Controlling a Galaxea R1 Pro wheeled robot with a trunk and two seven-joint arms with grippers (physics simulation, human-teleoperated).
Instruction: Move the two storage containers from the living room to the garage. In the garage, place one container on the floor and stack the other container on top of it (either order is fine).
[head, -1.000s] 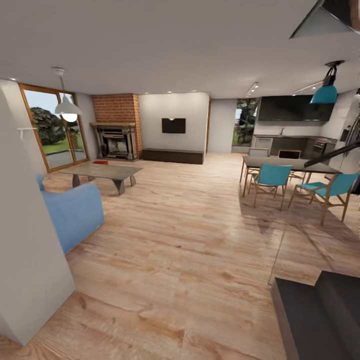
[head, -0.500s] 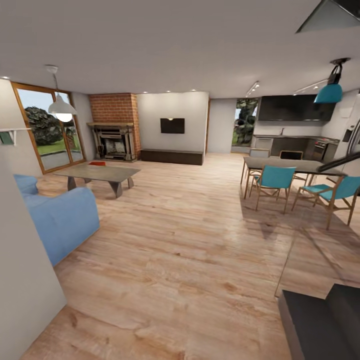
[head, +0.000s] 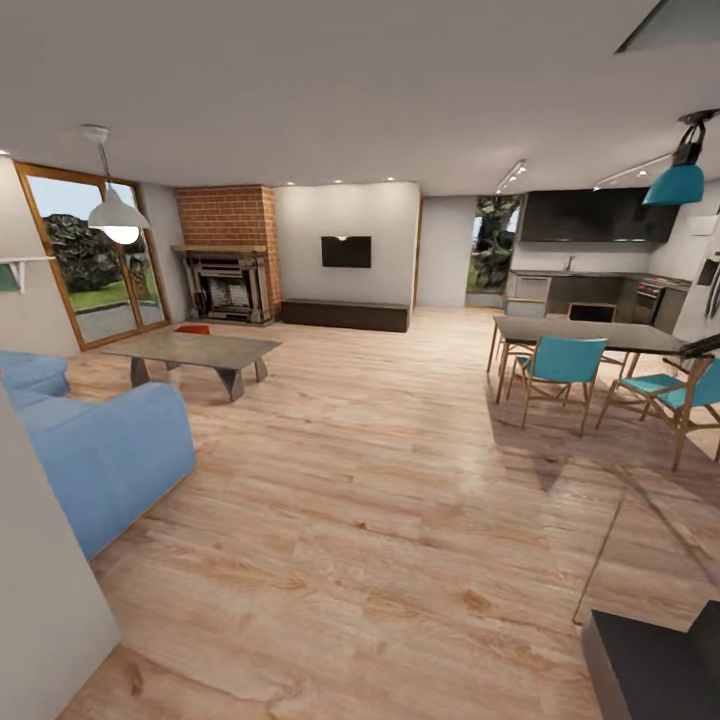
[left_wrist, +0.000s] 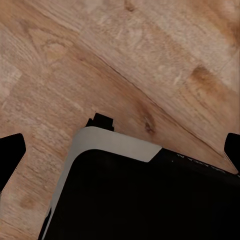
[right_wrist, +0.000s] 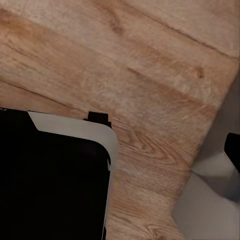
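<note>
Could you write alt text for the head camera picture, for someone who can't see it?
A wide living room with a light wood-plank floor: a blue sofa at left, a low grey table with a small red thing by it, a brick fireplace, a wall TV, and teal dining chairs at right.

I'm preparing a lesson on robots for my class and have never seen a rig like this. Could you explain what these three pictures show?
These are simulator renders from a wheeled robot with two arms. The large picture comes from its head camera, looking across a living room: wood-plank floor, blue sofa, low table, wall TV and a dining table. A small orange-red thing lies on the low table, too far off to identify.

The two small pictures come from cameras near each arm's jaws, pointing down at the floor and the robot's own dark base. The left jaws stand wide apart, with nothing between them. Of the right jaws one tip shows, so their state is unclear.
</note>
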